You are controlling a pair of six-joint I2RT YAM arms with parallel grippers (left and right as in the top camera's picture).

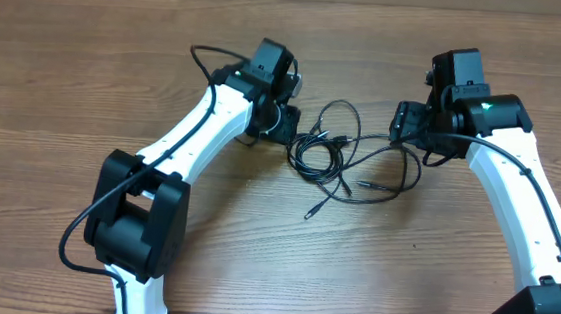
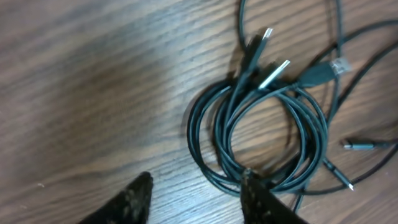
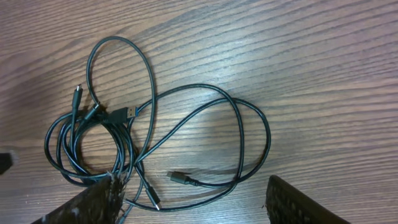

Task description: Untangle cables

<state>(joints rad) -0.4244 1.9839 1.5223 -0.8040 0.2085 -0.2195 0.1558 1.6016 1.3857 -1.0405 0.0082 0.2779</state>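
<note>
The cables [image 1: 327, 151] lie in the middle of the wooden table as a thin black tangle. In the left wrist view they form a tight coil [image 2: 261, 140] with silver plug ends [image 2: 274, 73] sticking out on top. My left gripper [image 2: 196, 190] is open over bare wood at the coil's left edge, and its right fingertip [image 2: 252, 186] overlaps the coil's lower rim. In the right wrist view the coil [image 3: 84, 152] sits at the left and loose loops [image 3: 249, 124] spread right. My right gripper [image 3: 193, 196] is open, with a loop and a plug end [image 3: 179, 177] lying between its fingers.
The table [image 1: 66, 80] is brown wood grain. The left arm [image 1: 192, 130] reaches in from the front left and the right arm [image 1: 509, 185] from the front right, both with thicker black wires along them. One stray plug end [image 1: 308, 215] points toward the front.
</note>
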